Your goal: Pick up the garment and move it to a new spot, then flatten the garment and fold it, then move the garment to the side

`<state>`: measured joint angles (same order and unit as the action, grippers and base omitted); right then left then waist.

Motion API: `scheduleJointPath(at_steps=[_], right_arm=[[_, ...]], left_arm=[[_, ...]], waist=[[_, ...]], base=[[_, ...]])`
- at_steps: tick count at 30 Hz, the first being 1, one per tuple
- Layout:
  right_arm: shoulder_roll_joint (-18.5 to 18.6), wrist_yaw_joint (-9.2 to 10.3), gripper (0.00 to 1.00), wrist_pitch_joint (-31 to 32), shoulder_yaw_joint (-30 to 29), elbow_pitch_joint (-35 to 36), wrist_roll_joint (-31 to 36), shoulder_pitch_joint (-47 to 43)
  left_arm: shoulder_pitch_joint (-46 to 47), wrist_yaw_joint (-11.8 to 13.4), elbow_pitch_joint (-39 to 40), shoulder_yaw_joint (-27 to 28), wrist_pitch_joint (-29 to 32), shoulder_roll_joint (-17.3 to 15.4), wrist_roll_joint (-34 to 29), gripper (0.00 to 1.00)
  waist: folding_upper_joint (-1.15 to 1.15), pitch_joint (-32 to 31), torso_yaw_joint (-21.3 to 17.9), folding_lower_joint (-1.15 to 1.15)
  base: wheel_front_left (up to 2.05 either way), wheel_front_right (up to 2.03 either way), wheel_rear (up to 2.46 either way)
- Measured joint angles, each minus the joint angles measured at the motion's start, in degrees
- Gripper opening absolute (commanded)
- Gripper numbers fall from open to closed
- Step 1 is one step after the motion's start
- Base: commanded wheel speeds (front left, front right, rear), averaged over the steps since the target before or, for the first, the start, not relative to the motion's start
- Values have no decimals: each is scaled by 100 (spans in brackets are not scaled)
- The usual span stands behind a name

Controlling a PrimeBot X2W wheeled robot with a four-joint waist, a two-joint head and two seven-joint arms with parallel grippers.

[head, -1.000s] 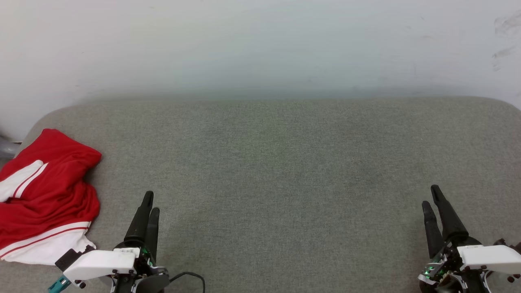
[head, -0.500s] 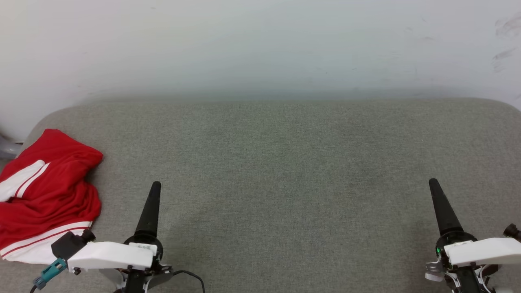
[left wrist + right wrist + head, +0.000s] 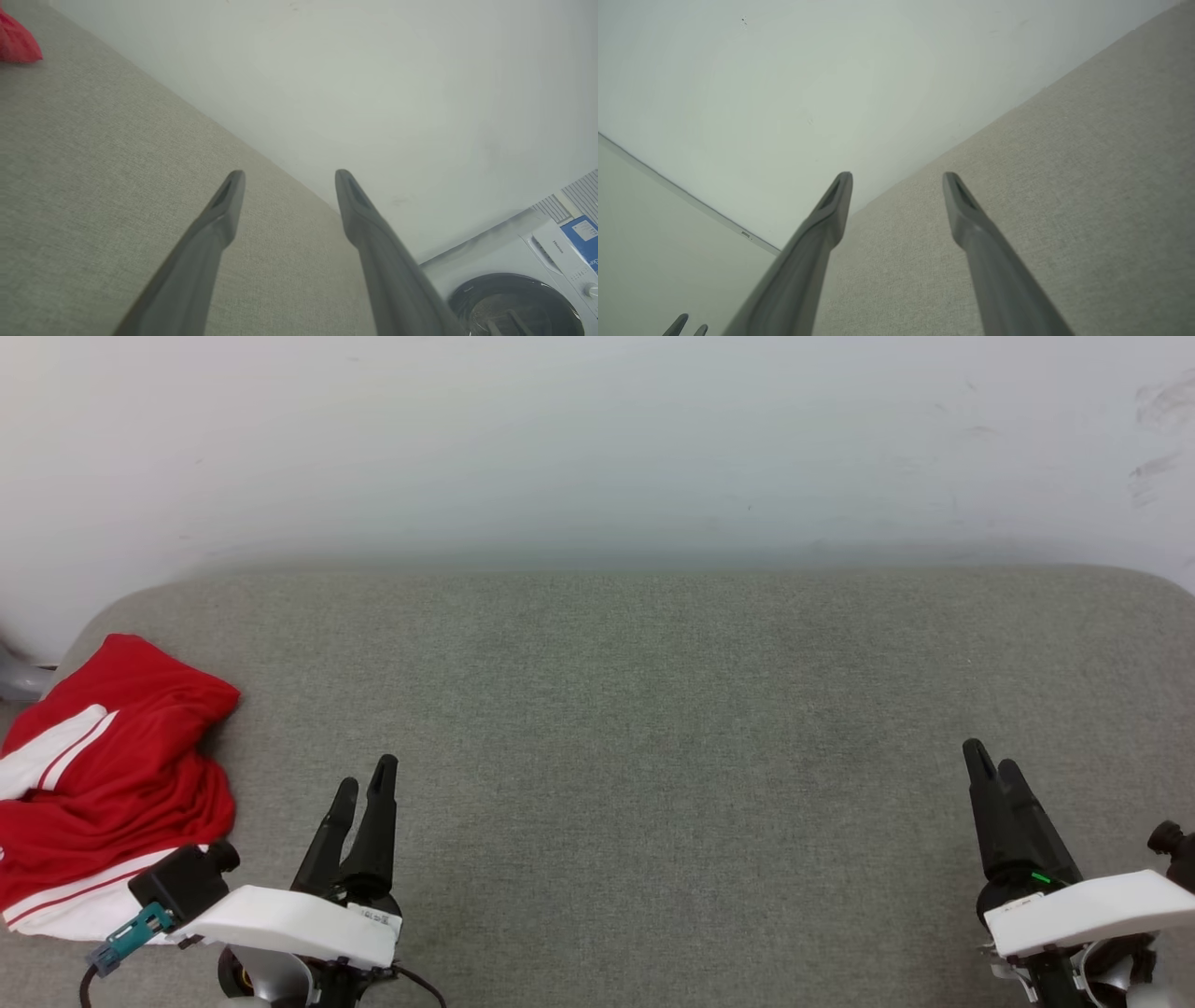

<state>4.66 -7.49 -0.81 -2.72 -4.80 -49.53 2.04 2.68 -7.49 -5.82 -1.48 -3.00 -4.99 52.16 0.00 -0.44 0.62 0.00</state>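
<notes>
The garment [image 3: 112, 775], red with white striped panels, lies crumpled at the far left of the grey padded surface [image 3: 653, 709]; a red corner of the garment [image 3: 16, 42] shows at the top left of the left wrist view. My left gripper [image 3: 366, 782] hovers just right of it, apart from the cloth. In the left wrist view, the left gripper [image 3: 285, 179] is open and empty. My right gripper [image 3: 990, 763] stands at the lower right. In its own wrist view, the right gripper [image 3: 896, 182] is open with nothing between its fingers.
A pale wall [image 3: 597, 448] backs the surface. A white washing machine [image 3: 518, 289] with a dark round door shows at the lower right of the left wrist view. The other arm's fingertips [image 3: 686, 326] peek in at the right wrist view's bottom left.
Both wrists have rolled, so the fingers now show side by side again. The left gripper shifted slightly right and the right gripper slightly left and up. The garment has not moved.
</notes>
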Motion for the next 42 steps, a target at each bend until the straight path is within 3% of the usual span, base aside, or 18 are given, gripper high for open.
scheduleJointPath(at_steps=[15,29,42], right_arm=[[130,0,100,186,-55,336,1365,-147],[136,-1,100,224,-149,522,2473,-224],[107,-1,100,286,-181,680,3304,-342]], left_arm=[[-46,216,123,-294,-281,-267,-1430,100],[-108,447,151,-542,-493,-426,-2290,100],[-113,506,103,-645,-684,-500,-2928,100]], waist=[[0,-49,24,0],[0,-89,32,0],[0,-124,59,1]], base=[[0,0,0],[0,0,0],[0,0,0]])
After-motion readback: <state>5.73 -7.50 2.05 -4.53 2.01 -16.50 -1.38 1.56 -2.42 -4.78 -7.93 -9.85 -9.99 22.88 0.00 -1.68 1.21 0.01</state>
